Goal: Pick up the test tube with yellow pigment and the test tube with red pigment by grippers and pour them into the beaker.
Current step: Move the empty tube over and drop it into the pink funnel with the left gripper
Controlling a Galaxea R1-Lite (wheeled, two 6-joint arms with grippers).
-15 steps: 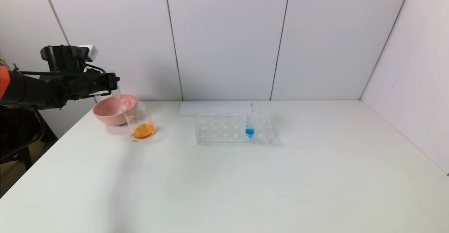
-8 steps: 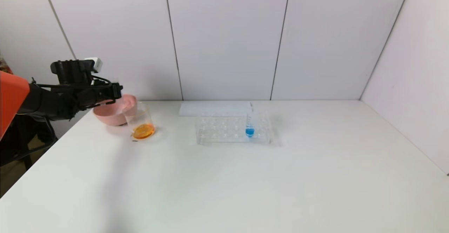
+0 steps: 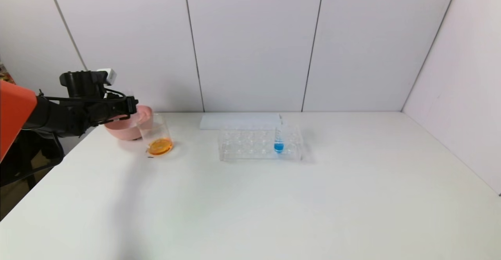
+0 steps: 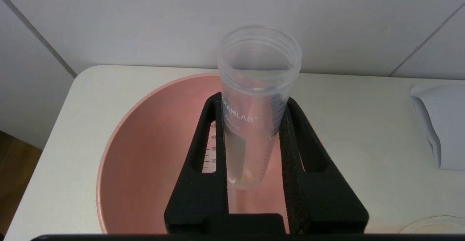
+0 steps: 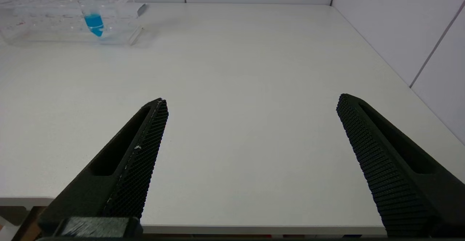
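Observation:
My left gripper (image 3: 132, 105) hovers over the pink bowl (image 3: 124, 130) at the table's far left, shut on a clear graduated test tube (image 4: 259, 70). The tube stands open mouth up between the black fingers (image 4: 209, 132) and is almost empty, with only a faint yellowish trace at its tip. I cannot tell which pigment it held. No tube with yellow or red liquid is in view. The beaker (image 3: 156, 134) stands just right of the bowl with orange liquid (image 3: 159, 146) in its bottom. My right gripper (image 5: 250, 103) is open over the near table edge, holding nothing.
A clear tube rack (image 3: 250, 144) sits mid-table with one tube of blue liquid (image 3: 278, 140) in it, also seen in the right wrist view (image 5: 92, 16). A white sheet (image 3: 238, 121) lies behind the rack. Walls close off the back and right.
My left gripper has come down toward the pink bowl with the tube still in its grip. Beaker, rack and right arm have not moved.

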